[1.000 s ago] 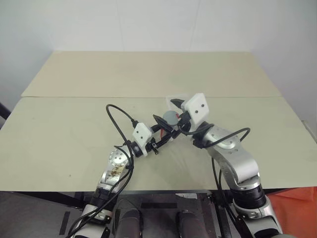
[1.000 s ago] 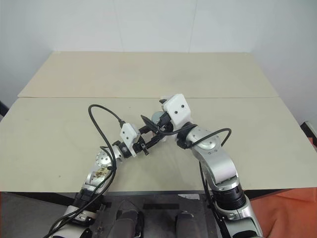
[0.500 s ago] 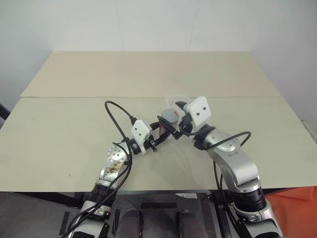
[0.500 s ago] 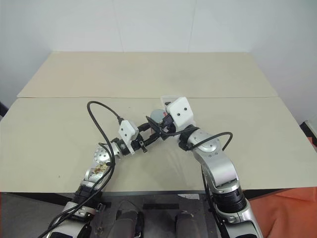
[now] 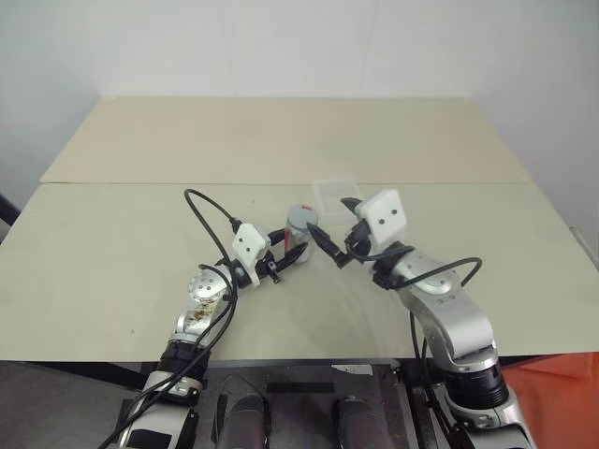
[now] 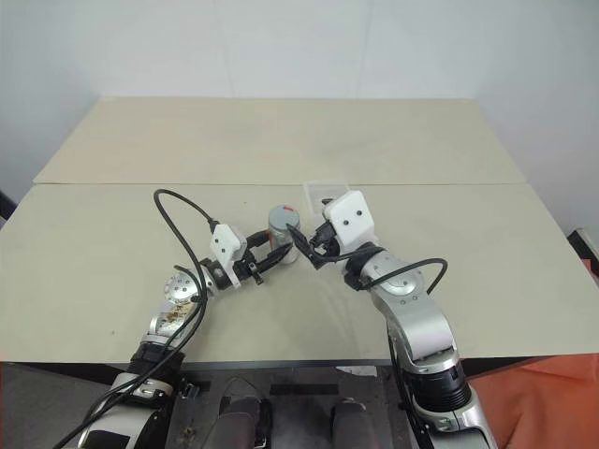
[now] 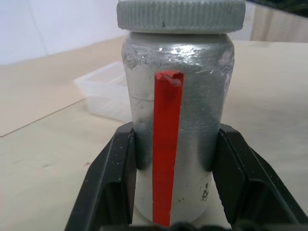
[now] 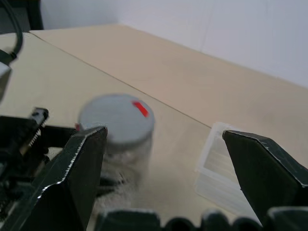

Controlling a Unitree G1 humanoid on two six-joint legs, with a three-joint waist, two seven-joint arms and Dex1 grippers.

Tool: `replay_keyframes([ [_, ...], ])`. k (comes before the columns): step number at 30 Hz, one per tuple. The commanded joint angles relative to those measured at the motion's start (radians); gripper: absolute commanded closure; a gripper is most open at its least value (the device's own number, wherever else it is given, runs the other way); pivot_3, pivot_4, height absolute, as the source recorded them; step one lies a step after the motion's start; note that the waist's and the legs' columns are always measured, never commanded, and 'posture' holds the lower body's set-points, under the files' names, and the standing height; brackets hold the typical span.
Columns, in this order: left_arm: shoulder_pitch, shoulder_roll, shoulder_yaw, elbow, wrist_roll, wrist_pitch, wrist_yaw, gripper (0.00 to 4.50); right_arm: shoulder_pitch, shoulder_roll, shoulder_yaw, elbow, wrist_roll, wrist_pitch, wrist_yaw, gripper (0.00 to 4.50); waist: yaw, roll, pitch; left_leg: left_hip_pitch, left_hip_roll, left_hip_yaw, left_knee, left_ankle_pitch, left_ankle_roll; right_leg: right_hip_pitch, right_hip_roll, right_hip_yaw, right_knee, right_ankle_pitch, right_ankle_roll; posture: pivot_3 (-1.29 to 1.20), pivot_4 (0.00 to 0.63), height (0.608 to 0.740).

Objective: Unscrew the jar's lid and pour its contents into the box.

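The jar [image 7: 175,120] is silvery-grey with a red vertical strip and stands upright, its grey ribbed lid [image 7: 180,14] screwed on top. My left gripper [image 5: 293,245] is shut on the jar's lower body, one black finger [image 7: 113,178] on each side. In the eye views the jar [image 5: 299,227] sits at the table's middle. My right gripper [image 5: 329,215] hangs open just right of the jar, level with the lid [image 8: 118,118], touching nothing. The clear box [image 5: 334,195] lies on the table just behind and to the right of the jar, and looks empty.
The two-panel beige table [image 5: 140,234] has a seam [image 5: 140,184] running across behind the box. Black cables [image 5: 211,210] loop above my left wrist. A white wall stands behind the table.
My left gripper has carried the jar to the left, away from the right gripper. The right gripper has drawn slightly right, so the lid now stands free beside it rather than between its fingers.
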Motion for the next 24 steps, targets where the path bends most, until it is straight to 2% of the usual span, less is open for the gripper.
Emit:
replay_keyframes([
  [1, -0.024, -0.001, 0.014, -0.004, -0.009, -0.038, -0.004, 2.61, -0.003, -0.017, -0.016, -0.052, -0.009, -0.045, 0.013, 0.03, 0.000, 0.000, 0.000, 0.000, 0.000, 0.000, 0.000, 0.000, 0.000, 0.000, 0.000, 0.000, 0.000, 0.000, 0.000, 0.00, 0.150, 0.740],
  [8, -0.015, -0.015, -0.009, -0.043, 0.000, -0.045, -0.001, 2.61, -0.075, 0.038, -0.005, -0.040, 0.014, -0.053, 0.011, 0.03, -0.004, 0.000, 0.000, 0.000, 0.000, 0.000, 0.000, 0.000, 0.000, 0.000, 0.000, 0.000, 0.000, 0.000, 0.000, 0.00, 0.150, 0.740],
  [18, 0.007, -0.037, -0.030, -0.086, 0.005, -0.032, 0.011, 2.61, -0.208, 0.181, 0.042, 0.225, -0.082, -0.160, -0.073, 0.03, -0.002, 0.000, 0.000, 0.000, 0.000, 0.001, 0.000, 0.000, 0.000, 0.000, 0.000, 0.000, 0.001, 0.000, 0.000, 0.00, 0.150, 0.740],
  [24, 0.008, -0.038, -0.032, -0.089, 0.006, -0.031, 0.020, 2.61, -0.202, 0.194, 0.054, 0.263, -0.124, -0.194, -0.083, 0.03, -0.003, 0.000, 0.000, 0.000, 0.000, 0.002, 0.000, 0.000, 0.000, -0.001, 0.000, 0.000, 0.001, 0.000, 0.000, 0.00, 0.150, 0.740],
])
